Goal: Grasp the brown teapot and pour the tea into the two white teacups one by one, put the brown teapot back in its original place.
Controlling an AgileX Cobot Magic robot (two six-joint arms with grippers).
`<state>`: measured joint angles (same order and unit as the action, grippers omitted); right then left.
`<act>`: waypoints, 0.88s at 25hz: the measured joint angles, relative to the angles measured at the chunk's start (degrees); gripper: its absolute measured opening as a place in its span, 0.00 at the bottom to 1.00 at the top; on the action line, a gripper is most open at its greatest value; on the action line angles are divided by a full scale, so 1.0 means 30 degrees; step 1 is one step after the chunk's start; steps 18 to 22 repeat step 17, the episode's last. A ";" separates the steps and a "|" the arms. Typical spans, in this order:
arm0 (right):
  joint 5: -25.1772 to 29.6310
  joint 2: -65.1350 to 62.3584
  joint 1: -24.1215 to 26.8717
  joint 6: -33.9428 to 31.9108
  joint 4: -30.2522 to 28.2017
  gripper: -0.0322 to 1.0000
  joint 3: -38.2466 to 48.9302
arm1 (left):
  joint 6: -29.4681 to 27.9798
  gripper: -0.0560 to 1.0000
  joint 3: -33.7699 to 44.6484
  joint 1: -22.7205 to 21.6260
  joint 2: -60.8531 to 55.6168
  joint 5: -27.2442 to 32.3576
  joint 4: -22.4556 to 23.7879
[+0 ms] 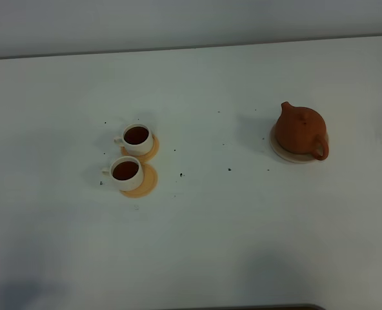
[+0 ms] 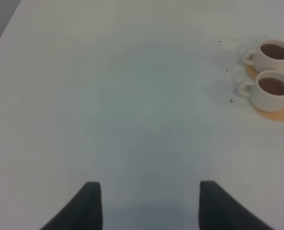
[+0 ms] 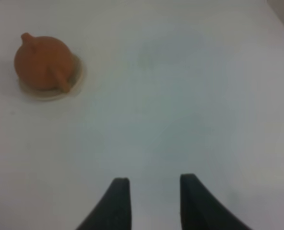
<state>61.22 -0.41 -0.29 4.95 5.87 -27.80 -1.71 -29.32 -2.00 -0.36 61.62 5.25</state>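
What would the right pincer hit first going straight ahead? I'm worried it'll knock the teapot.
Probably nothing: the right pincer points at bare table. The brown teapot sits well off to one side, though depth is unclear.

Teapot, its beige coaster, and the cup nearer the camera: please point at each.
teapot (image 1: 299,129), high view, on its round body
beige coaster (image 1: 278,149), high view, on its bare rim
nearer cup (image 1: 125,171), high view, on the tea inside
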 joint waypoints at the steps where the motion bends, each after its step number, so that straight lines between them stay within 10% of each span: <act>1: 0.0000 0.0000 0.0000 0.0000 0.0047 0.26 0.0000 | 0.0000 0.48 0.0000 0.0000 0.0000 0.0000 0.0000; 22: 0.0000 0.0000 0.0000 0.0000 0.0107 0.26 0.0000 | -0.0023 0.48 0.0000 0.0000 0.0000 0.0000 0.0000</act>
